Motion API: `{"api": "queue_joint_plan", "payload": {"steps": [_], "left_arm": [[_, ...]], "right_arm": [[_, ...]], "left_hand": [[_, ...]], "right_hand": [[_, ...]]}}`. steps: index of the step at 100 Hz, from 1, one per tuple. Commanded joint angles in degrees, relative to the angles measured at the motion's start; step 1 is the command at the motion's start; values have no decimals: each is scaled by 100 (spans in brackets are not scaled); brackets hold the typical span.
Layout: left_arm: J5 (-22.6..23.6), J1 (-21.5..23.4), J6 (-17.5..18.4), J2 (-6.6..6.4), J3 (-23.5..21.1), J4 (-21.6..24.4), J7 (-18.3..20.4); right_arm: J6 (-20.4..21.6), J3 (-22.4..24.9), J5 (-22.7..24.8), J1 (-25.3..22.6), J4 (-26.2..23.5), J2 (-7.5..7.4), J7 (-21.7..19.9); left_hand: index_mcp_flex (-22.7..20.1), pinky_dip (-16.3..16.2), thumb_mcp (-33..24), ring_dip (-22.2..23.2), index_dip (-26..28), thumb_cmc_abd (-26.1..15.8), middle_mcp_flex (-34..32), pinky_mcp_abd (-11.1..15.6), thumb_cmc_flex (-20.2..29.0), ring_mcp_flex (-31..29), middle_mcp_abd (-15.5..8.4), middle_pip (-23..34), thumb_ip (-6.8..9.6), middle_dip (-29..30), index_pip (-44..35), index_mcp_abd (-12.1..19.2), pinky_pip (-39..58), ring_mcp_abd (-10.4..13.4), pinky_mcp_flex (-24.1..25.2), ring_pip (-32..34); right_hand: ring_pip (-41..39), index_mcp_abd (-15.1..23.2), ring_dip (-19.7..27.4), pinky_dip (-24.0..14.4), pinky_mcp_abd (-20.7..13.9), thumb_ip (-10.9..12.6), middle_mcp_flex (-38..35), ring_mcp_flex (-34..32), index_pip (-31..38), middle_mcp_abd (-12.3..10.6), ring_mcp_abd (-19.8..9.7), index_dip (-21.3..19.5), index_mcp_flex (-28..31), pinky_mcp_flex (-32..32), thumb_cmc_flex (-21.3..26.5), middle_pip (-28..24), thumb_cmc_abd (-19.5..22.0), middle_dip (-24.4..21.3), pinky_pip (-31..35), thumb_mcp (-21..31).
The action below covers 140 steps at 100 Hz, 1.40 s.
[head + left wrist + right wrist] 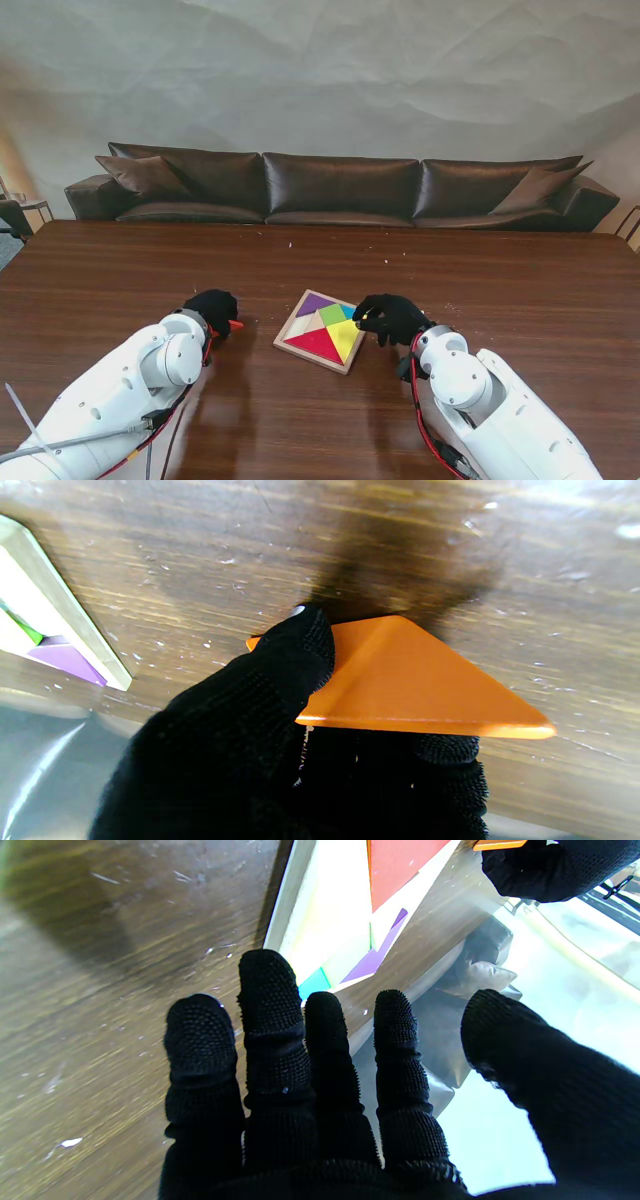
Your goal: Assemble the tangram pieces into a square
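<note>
While I hold both arms low over the dark wooden table (120, 270), I record the following.

Left hand: my black-gloved left hand (211, 309) is clamped on a flat orange triangular tangram piece (410, 680); the thumb presses on its upper face and other fingers (445, 750) sit under its near edge.

Orange piece position: one corner of it pokes out at the right side of the left hand in the stand view (236, 325), left of the tray and apart from it; I cannot tell whether it touches the table.

Tray: a square light wooden tray (290, 333) lies turned like a diamond between the two hands, flat on the table.

Tray contents: purple (314, 304), green (332, 314), teal (349, 311), yellow (345, 338) and red (315, 345) pieces lie fitted together inside it.

Right hand: my black-gloved right hand (392, 318) rests at the tray's right corner, fingers (265, 1005) partly curled, holding nothing; the fingertips lie at the rim by the teal piece.

Background: a dark brown leather sofa (340, 190) stands beyond the table's far edge.
</note>
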<state>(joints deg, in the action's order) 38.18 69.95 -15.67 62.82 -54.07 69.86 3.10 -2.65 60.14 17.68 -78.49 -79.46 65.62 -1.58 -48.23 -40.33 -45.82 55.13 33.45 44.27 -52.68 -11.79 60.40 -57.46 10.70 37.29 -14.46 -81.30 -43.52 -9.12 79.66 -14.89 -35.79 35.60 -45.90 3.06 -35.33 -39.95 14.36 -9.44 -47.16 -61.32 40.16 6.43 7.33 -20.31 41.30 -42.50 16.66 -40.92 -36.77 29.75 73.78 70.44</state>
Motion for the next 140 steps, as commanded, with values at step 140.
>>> {"api": "queue_joint_plan", "payload": {"steps": [140], "left_arm": [[-3381,-517,-918,1142,759,146,-797]], "right_arm": [[67,24,-24,0,73,24,-32]], "left_hand": [[-300,-629,-80,23,-89,-585,84,144,519,374,326,-203,519,-82,-91,-35,1021,-457,273,1392]], "right_hand": [[-98,-17,-9,-117,-103,90,129,42,4,129,48,90,74,1132,0,25,138,-90,279,-141]]}}
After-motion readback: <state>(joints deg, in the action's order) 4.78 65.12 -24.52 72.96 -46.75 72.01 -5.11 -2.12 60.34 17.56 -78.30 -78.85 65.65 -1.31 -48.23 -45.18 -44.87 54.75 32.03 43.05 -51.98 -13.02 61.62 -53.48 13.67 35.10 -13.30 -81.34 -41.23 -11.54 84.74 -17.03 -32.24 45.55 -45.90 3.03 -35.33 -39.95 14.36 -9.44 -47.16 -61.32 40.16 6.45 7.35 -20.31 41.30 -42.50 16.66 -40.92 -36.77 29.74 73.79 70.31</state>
